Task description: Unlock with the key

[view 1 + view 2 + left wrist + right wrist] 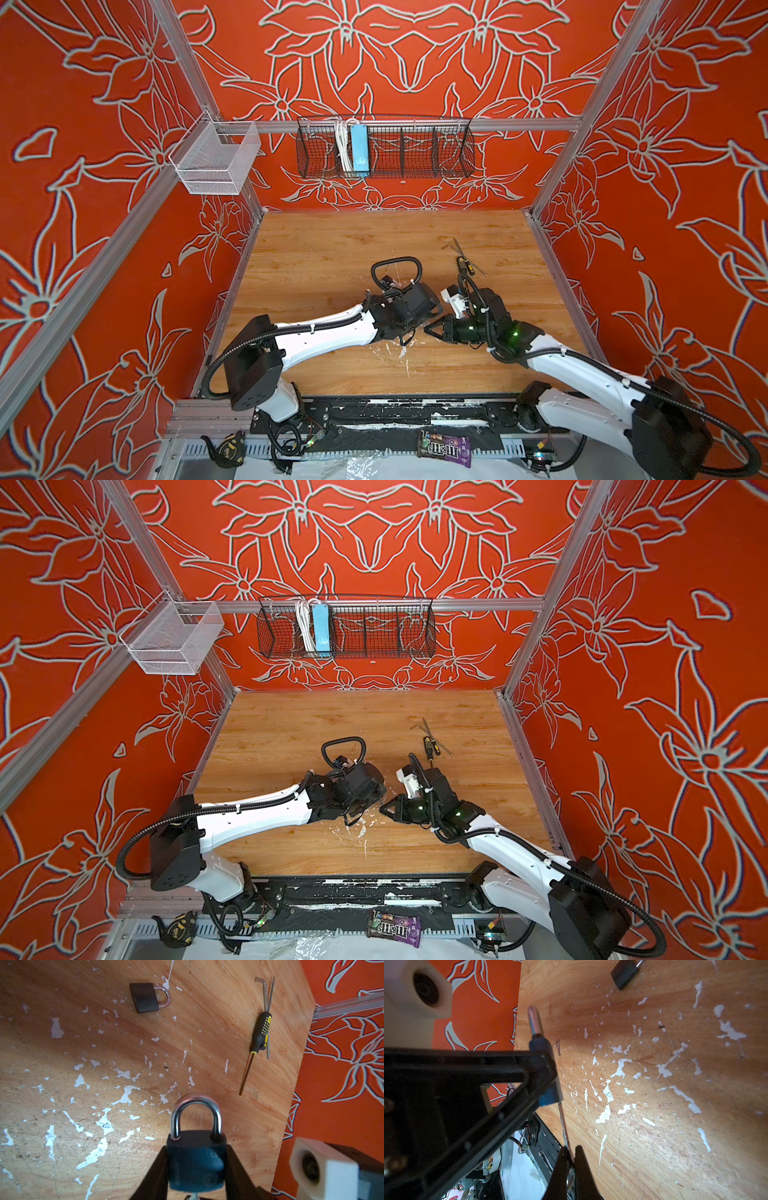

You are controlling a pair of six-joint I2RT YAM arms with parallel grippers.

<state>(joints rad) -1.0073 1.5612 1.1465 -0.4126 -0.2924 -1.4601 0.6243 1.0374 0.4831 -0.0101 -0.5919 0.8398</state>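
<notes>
My left gripper (196,1147) is shut on a dark blue padlock (196,1163), one finger on each side of its body. The silver shackle (196,1113) sits with both legs in the body. In the right wrist view my right gripper (571,1150) is shut on the silver key (563,1126). Its blade runs up to the underside of the padlock (550,1095), whose body is partly hidden behind a left finger (508,1084). In a top view the right gripper (432,330) meets the left wrist at mid-table, and the padlock is hidden there.
A second, dark padlock (145,997) lies on the wooden table (332,249). A black-and-yellow screwdriver (464,266) and a hex key (451,247) lie far right. A black wire basket (384,147) and a white mesh basket (216,160) hang on the walls. A candy bag (444,451) lies at the front.
</notes>
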